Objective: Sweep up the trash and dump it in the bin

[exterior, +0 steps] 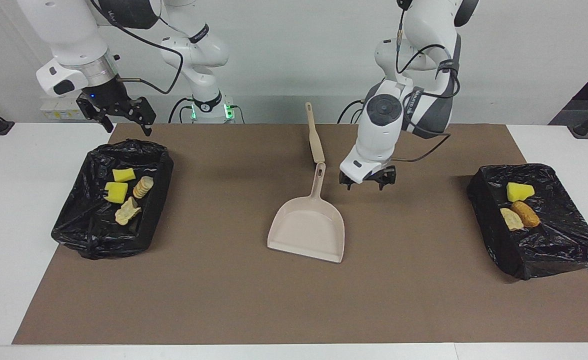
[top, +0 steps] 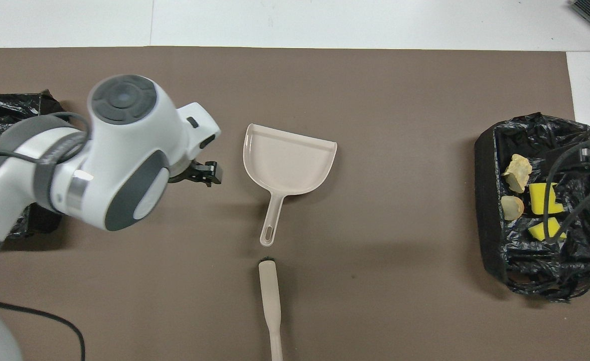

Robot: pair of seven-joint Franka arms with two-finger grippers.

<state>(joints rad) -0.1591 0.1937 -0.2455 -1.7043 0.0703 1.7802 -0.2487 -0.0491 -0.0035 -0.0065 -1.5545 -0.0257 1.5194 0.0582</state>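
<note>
The trash lies in two black-lined bins. Yellow sponge chunks [exterior: 116, 192] and bread bits [exterior: 127, 211] sit in the bin [exterior: 104, 245] at the right arm's end. A yellow chunk [exterior: 520, 191] and brown bits [exterior: 526, 213] sit in the bin [exterior: 549, 260] at the left arm's end. The beige dustpan [exterior: 308, 227] rests flat mid-mat with nothing in it. My left gripper [exterior: 367, 181] hangs open and empty over the mat, beside the dustpan's handle. My right gripper [exterior: 122, 116] is open, raised over the bin at the right arm's end.
The beige brush [exterior: 315, 135] lies on the mat in line with the dustpan's handle, nearer to the robots. In the overhead view the left arm covers most of the bin [top: 4, 105] at its end. A brown mat [exterior: 224, 300] covers the table.
</note>
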